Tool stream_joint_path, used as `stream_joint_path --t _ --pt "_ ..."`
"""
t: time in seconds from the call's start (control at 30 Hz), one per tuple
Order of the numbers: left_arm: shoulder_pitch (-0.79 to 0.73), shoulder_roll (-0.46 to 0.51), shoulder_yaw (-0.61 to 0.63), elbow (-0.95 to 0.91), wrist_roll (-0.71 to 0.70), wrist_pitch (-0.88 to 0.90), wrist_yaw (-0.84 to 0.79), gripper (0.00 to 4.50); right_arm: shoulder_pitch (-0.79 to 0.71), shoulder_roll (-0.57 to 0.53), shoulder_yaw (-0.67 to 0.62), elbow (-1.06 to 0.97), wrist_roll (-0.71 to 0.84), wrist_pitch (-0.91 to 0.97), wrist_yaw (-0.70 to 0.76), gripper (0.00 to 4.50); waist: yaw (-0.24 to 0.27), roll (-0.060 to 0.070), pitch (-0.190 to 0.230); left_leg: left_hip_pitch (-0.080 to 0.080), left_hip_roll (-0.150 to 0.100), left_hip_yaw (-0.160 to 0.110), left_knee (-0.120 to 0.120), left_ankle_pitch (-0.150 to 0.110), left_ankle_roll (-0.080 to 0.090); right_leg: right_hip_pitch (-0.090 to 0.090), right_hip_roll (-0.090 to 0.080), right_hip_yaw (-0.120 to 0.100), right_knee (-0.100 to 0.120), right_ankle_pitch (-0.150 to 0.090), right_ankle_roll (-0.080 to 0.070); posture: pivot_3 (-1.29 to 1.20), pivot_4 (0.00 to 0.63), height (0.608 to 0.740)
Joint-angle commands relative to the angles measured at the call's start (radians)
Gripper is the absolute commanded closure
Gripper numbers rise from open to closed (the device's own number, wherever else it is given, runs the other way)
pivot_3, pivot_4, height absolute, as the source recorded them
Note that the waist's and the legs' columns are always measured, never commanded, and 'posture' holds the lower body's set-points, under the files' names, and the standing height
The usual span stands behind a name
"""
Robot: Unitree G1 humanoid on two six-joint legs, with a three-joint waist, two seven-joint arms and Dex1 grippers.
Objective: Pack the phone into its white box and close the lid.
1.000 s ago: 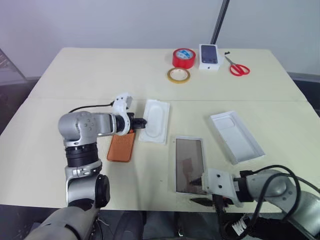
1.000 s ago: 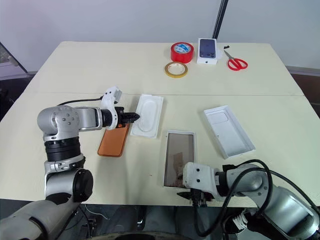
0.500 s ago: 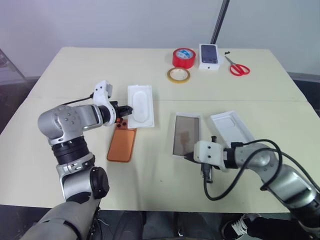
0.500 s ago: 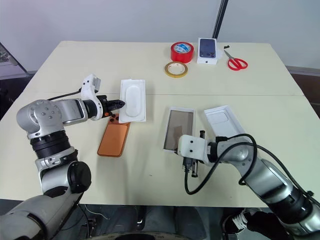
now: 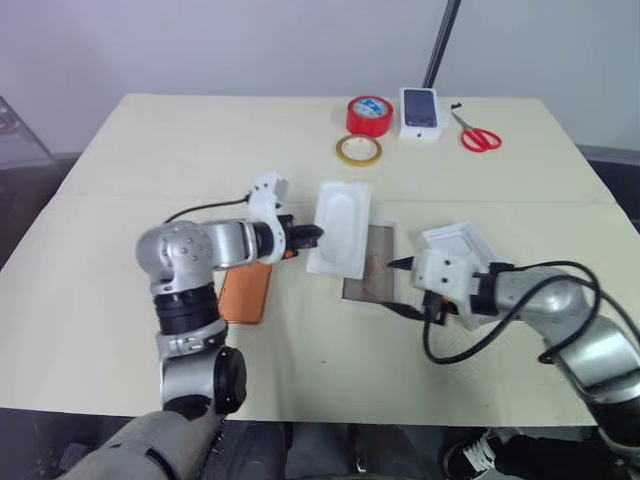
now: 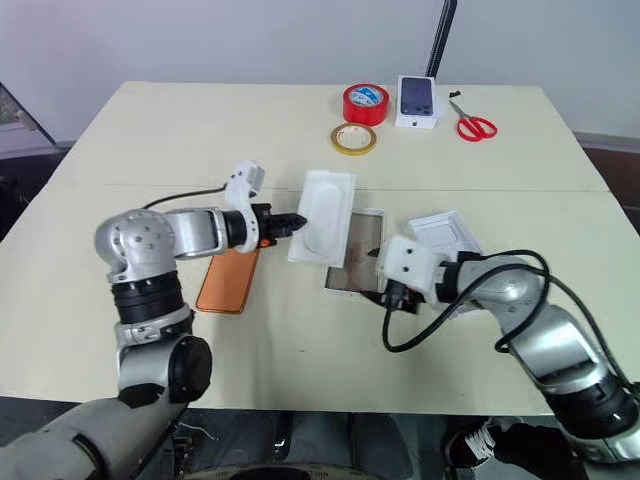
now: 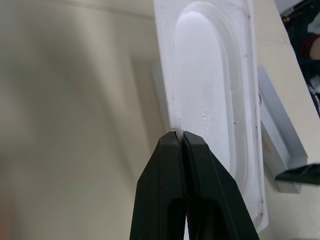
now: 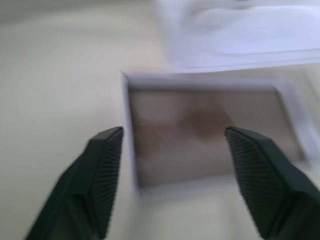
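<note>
- Cream tabletop (image 5: 300, 150) against a pale wall forms the setting; the white box (image 5: 369, 277) is taken as the landmark for all positions below.
- Left gripper (image 7: 179, 137): the fingers are pressed together on the long edge of a thin moulded tray (image 5: 339, 227), which is held lifted and partly over the white box's far-left side. The edge pinch is judged to suit so thin a part, since only its rim offers purchase.
- Right gripper (image 8: 172, 150): the fingers are spread wide and nothing is held; they are aimed at the long right side of the white box, whose brownish floor is seen between them. Such a spread is judged to be preparation for steadying or shifting the box.
- White box: set flat on the table between the two grippers, open side up, partly overlapped by the moulded tray.
- Phone (image 5: 245, 293): laid flat, well to the left of the white box, under the left forearm; it is not yet packed.
- Lid (image 5: 456, 241): lying just to the right of the white box, behind the right gripper, not yet fitted.
- Beyond the white box, at the table's far edge: a red tape roll (image 5: 368, 115), a yellowish tape ring (image 5: 358, 150), a small box picturing a dark phone (image 5: 420, 112) and red-handled scissors (image 5: 478, 135), all well apart from the work.
</note>
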Motion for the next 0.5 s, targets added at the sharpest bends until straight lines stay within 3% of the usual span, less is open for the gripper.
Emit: stream_joint_path --t 0.03,0.3,0.4,0.47,0.5 --pt "-0.004 -0.045 -0.024 -0.006 -0.014 0.009 0.047 4.5 0.011 -0.018 -0.055 -0.025 0.005 -0.002 -0.011 1.09 -0.002 0.0 0.0 0.0 0.0 0.0 0.0 0.0 0.0 0.0 0.0 0.0 0.0 0.0 0.0 0.0 0.15 0.735" --pt "-0.013 -0.105 -0.03 0.026 -0.011 0.009 0.09 4.5 0.031 -0.022 -0.065 -0.036 -0.001 -0.001 -0.029 1.09 -0.001 0.0 0.0 0.0 0.0 0.001 0.0 0.0 0.0 -0.001 0.001 0.001 0.0 0.0 0.0 0.0 0.15 0.735" --pt "-0.019 -0.109 -0.03 0.023 -0.03 0.009 0.092 3.51 0.02 -0.017 -0.061 -0.025 -0.008 -0.001 -0.044 1.03 -0.001 0.0 0.0 0.0 0.0 0.0 0.0 0.0 0.0 0.0 0.001 0.0 0.0 0.0 0.0 0.0 0.15 0.735" --pt "-0.019 -0.102 -0.029 0.013 -0.048 0.009 0.087 2.49 0.006 -0.011 -0.055 -0.008 -0.023 -0.003 -0.064 1.03 -0.001 0.0 0.0 0.0 0.0 0.0 0.0 0.001 -0.001 0.0 0.001 0.0 0.0 0.0 0.0 0.0 0.15 0.735" --pt "-0.018 -0.09 -0.021 0.004 -0.06 0.009 0.081 1.94 -0.002 -0.01 -0.053 0.003 -0.03 -0.003 -0.073 1.43 -0.001 0.0 0.0 0.0 0.0 0.0 0.0 0.001 -0.002 0.0 0.001 0.0 0.0 0.0 0.0 0.0 0.15 0.735"
